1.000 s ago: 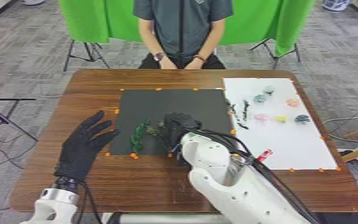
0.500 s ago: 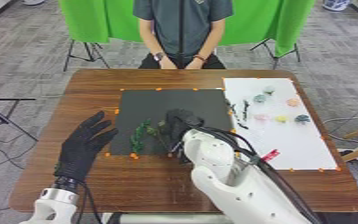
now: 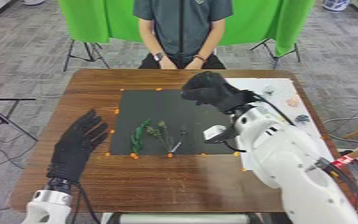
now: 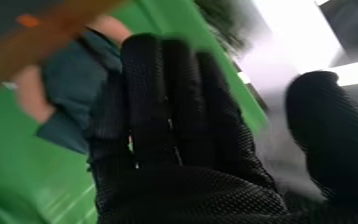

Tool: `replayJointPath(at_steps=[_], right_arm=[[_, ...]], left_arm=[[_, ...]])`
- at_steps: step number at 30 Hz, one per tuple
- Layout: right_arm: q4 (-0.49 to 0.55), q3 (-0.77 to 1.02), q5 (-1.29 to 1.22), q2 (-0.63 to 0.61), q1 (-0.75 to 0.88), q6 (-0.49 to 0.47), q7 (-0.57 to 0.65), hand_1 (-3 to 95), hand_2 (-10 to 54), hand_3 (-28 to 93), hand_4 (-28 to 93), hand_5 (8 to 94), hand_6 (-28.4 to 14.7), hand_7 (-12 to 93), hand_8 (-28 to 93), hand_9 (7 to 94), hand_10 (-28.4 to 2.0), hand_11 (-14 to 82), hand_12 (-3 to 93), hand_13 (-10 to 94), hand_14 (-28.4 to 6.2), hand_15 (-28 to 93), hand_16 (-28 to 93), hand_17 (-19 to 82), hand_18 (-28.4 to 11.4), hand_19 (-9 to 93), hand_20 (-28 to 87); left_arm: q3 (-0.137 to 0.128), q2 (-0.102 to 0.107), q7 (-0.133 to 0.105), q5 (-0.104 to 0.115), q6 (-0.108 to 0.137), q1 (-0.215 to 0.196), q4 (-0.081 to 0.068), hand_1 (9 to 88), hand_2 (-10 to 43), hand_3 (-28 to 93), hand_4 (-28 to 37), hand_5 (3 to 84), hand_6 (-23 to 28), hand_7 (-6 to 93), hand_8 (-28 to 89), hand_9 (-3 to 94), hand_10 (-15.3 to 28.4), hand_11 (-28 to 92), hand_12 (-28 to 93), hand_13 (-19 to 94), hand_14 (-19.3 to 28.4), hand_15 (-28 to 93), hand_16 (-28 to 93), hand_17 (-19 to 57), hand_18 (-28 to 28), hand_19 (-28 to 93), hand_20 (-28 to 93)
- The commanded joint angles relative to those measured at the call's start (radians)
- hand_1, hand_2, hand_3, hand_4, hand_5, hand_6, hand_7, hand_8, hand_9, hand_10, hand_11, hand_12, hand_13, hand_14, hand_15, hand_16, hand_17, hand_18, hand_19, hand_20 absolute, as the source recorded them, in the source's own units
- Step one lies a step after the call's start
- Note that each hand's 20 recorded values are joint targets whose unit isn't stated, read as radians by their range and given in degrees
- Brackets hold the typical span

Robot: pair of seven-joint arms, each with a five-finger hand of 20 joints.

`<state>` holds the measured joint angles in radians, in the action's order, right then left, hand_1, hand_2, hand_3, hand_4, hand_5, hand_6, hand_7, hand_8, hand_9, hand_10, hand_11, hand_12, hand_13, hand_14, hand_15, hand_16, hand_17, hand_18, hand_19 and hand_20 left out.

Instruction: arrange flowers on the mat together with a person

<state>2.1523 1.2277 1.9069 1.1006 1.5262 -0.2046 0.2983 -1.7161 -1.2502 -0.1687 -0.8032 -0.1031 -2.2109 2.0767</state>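
In the head view, my right hand [image 3: 213,91] is above the upper right of the black mat [image 3: 149,107], and in the right wrist view the same hand [image 4: 180,135] has straight fingers, thumb apart, holding nothing. Green stems lie on the mat's lower part: a leafy green stem [image 3: 139,136] at the left, a stem with small buds [image 3: 163,134] beside it, and a thin dark stem [image 3: 183,133] to the right. My left hand [image 3: 76,145] is left of the mat, fingers straight. On the white sheet [image 3: 286,150], a pale green flower [image 3: 269,90], a pinkish flower [image 3: 293,101] and a blue-grey flower [image 3: 302,118] lie at the right.
Orange tape pieces [image 3: 135,156] line the edges of the mat and sheet. My right forearm crosses over the sheet and hides part of it. A person's hands [image 3: 180,64] rest at the table's far edge.
My right hand has left the stems at the mat's lower part and risen toward its upper right corner, uncovering a thin stem. My left hand has shifted slightly.
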Motion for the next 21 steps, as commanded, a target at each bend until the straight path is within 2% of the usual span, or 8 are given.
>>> replayJointPath(at_steps=[1, 3, 6, 14, 18, 20, 21], right_arm=[[0.034, 0.598, -0.814, -0.121, 0.472, 0.105, -0.271, 15.1, -0.2, 83, -23, 34.7, -3.6, 12, -8, 34.4, -14.2, 7.5, 23.0, 28, -14.1, 13, 29, 5, -23.3, 43, 27], [0.05, 0.644, -0.88, -0.095, 0.53, 0.114, -0.262, 14.3, -2.8, 83, -23, 32.5, -2.8, 11, -8, 32.4, -13.7, 4.8, 23.0, 26, -13.8, 6, 32, 3, -23.1, 38, 24], [0.067, 0.682, -0.935, -0.057, 0.59, 0.113, -0.255, 13.8, -3.4, 83, -23, 31.3, -3.6, 11, -8, 32.0, -13.8, 4.2, 23.3, 26, -13.9, 4, 33, 3, -22.9, 37, 23], [0.08, 0.694, -0.918, 0.017, 0.627, 0.117, -0.24, 13.8, -3.4, 83, -24, 32.3, -5.4, 12, -7, 33.8, -14.3, 7.4, 24.4, 29, -13.3, 5, 35, 3, -23.0, 39, 23], [0.073, 0.698, -0.899, 0.039, 0.612, 0.085, -0.227, 14.3, -3.7, 83, -23, 32.3, -5.5, 12, -7, 34.3, -14.3, 8.4, 24.3, 29, -13.2, 7, 36, 3, -23.7, 40, 24], [0.071, 0.695, -0.892, 0.045, 0.608, 0.086, -0.23, 14.4, -4.0, 83, -23, 32.2, -5.5, 13, -7, 34.2, -14.3, 8.6, 24.2, 29, -13.4, 8, 36, 4, -23.9, 40, 23], [0.072, 0.695, -0.891, 0.047, 0.61, 0.091, -0.232, 14.4, -4.0, 83, -23, 32.1, -5.5, 13, -8, 34.2, -14.3, 8.7, 24.2, 30, -13.4, 8, 35, 4, -23.9, 40, 23]], left_arm=[[-0.01, 0.019, -0.081, 0.024, 0.108, -0.06, 0.02, 28.4, -3.4, 69, -26.0, 27.9, 2.2, 19.8, -10, 19.2, 9.9, 19, 16, 17, 10.9, 18, 4, -10.2, 20.4, 42, 9], [-0.014, 0.022, -0.097, 0.027, 0.106, -0.063, 0.019, 28.4, -3.2, 69, -25.7, 26.2, 1.6, 19.9, -10, 17.8, 9.3, 17, 16, 16, 10.4, 13, 7, -10.9, 20.1, 40, 10], [-0.013, 0.023, -0.114, 0.029, 0.108, -0.065, 0.02, 28.4, -3.4, 68, -25.6, 24.7, 1.1, 19.4, -10, 16.9, 8.9, 15, 16, 15, 10.2, 11, 7, -11.2, 20.1, 39, 10], [-0.005, 0.012, -0.106, 0.033, 0.101, -0.063, 0.015, 28.3, -3.7, 68, -25.3, 24.8, 1.4, 19.9, -10, 17.0, 9.1, 15, 17, 16, 10.5, 11, 9, -11.3, 20.0, 38, 10], [-0.002, 0.005, -0.098, 0.052, 0.09, -0.058, 0.011, 28.5, -3.6, 68, -25.2, 25.0, 1.5, 19.8, -10, 17.1, 9.1, 15, 17, 16, 10.5, 12, 9, -11.2, 19.9, 39, 11], [-0.001, 0.006, -0.102, 0.074, 0.088, -0.055, 0.01, 28.5, -3.5, 68, -25.1, 25.0, 1.5, 19.8, -10, 17.2, 9.2, 15, 17, 16, 10.6, 12, 9, -11.1, 19.9, 39, 11], [0.0, 0.005, -0.104, 0.073, 0.09, -0.053, 0.01, 28.5, -3.5, 68, -25.1, 25.0, 1.6, 19.8, -10, 17.2, 9.2, 15, 17, 16, 10.7, 13, 9, -11.1, 19.9, 39, 11]])
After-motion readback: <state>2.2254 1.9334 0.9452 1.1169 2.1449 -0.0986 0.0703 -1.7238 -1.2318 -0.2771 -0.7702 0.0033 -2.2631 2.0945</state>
